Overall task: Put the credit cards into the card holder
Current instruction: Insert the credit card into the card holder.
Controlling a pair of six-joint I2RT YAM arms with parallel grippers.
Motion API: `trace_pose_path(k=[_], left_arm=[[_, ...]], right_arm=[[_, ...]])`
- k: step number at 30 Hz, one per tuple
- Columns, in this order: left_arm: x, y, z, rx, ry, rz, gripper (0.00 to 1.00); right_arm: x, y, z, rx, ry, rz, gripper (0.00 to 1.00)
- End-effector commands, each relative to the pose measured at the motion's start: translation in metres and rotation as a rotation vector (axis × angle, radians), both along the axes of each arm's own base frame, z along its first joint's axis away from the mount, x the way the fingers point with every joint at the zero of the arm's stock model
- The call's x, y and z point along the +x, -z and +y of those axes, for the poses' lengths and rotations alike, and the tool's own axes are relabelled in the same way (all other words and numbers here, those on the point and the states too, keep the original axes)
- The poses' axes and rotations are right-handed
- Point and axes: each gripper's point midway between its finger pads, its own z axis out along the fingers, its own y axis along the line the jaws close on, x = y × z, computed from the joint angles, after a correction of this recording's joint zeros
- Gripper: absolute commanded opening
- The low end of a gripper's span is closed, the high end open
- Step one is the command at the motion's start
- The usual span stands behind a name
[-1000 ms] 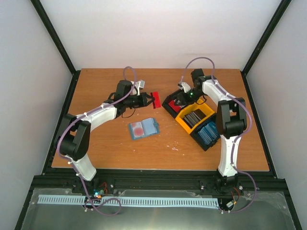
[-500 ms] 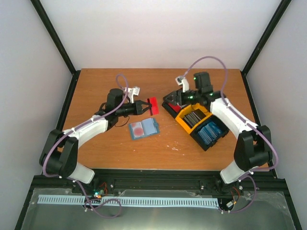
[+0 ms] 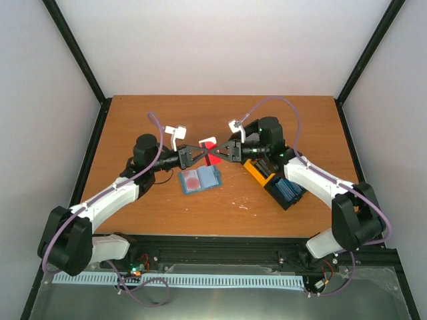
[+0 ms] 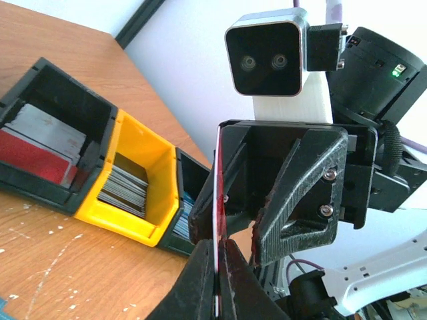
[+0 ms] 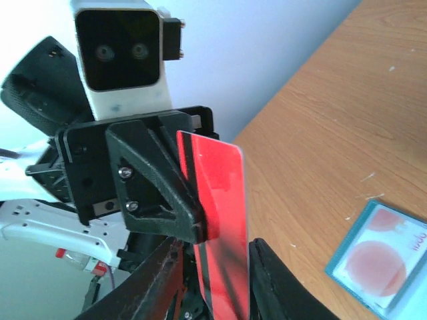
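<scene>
Top external view, item by item.

Table (image 3: 153,117): brown wood. Both arms reach in over its middle, and their tips meet nose to nose above it.

Red card (image 5: 223,220): held off the table between the two tips, with a dark stripe along one long side.

Left jaws: pressed together, pinching one end of the red card. The left wrist view shows the card edge-on, clamped between its own fingers (image 4: 193,287).

Right jaws: standing apart on either side of the card's other end. The right wrist view does not show whether they press it, so their grip cannot be told.

Card holder (image 3: 200,179): blue-grey, lying flat on the table just nearer the arm bases than the meeting tips, with nothing touching it. A reddish disc shows through its clear pocket.

Tray (image 4: 120,225): three compartments in a row on the table, on the right arm's side. The black end compartment holds red and grey cards (image 4: 47,143). The yellow middle one holds dark grey cards (image 4: 127,190). The other end one holds blue cards (image 3: 288,190).
</scene>
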Motion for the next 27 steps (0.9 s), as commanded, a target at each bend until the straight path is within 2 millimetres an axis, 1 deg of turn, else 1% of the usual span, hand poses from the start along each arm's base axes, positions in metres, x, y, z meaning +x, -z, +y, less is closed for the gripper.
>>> trace_pose_path(k=[1,2,3,7,8,10,11,12,14,15,16,17,19,21,23,24,26,27], left_arm=[[0.002,-0.018,0.004,-0.052,-0.032,-0.040,0.01],[0.001,-0.021,0.004,-0.061,-0.025,-0.043,0.01],[-0.001,-0.022,0.004,-0.068,-0.018,-0.046,0.01],[-0.001,-0.023,0.004,-0.066,-0.023,-0.048,0.01],[0.001,-0.020,0.005,-0.058,-0.036,-0.036,0.07],[0.007,-0.013,0.009,-0.038,-0.083,-0.011,0.27],[0.012,-0.005,0.013,-0.015,-0.127,0.016,0.38],[0.019,0.005,0.019,0.015,-0.185,0.049,0.47],[0.032,0.037,0.037,0.107,-0.328,0.153,0.63],[0.035,0.058,0.048,0.168,-0.399,0.219,0.68],[0.037,0.075,0.058,0.220,-0.459,0.273,0.73],[0.036,0.091,0.068,0.267,-0.507,0.321,0.76],[0.032,0.122,0.084,0.351,-0.586,0.420,0.82],[0.025,0.149,0.095,0.422,-0.631,0.510,0.84],[0.015,0.176,0.102,0.490,-0.641,0.594,0.82],[0.011,0.185,0.103,0.510,-0.640,0.621,0.80],[0.005,0.200,0.105,0.530,-0.637,0.660,0.72],[0.003,0.204,0.104,0.530,-0.633,0.671,0.69]], right_arm=[[-0.022,-0.033,-0.002,0.102,-0.049,-0.065,0.27],[-0.025,-0.032,-0.003,0.103,-0.051,-0.065,0.26],[-0.026,-0.032,-0.004,0.105,-0.051,-0.061,0.22],[-0.024,-0.028,-0.005,0.098,-0.031,-0.043,0.04],[-0.022,-0.026,-0.005,0.092,-0.020,-0.040,0.03],[-0.016,-0.021,-0.005,0.068,0.006,-0.034,0.03],[-0.013,-0.015,-0.005,0.044,0.018,-0.027,0.03],[-0.008,-0.004,-0.004,0.008,0.032,-0.011,0.03],[0.002,0.022,-0.004,-0.077,0.057,0.031,0.03],[0.006,0.034,-0.004,-0.115,0.067,0.050,0.03],[0.010,0.052,-0.004,-0.159,0.076,0.087,0.03],[0.012,0.071,-0.005,-0.204,0.077,0.128,0.03],[0.017,0.102,-0.003,-0.265,0.079,0.195,0.03],[0.020,0.124,0.001,-0.307,0.081,0.226,0.03],[0.022,0.139,0.008,-0.334,0.072,0.243,0.03],[0.022,0.147,0.011,-0.350,0.066,0.255,0.03],[0.023,0.156,0.020,-0.364,0.052,0.265,0.03],[0.024,0.162,0.022,-0.375,0.051,0.278,0.03]])
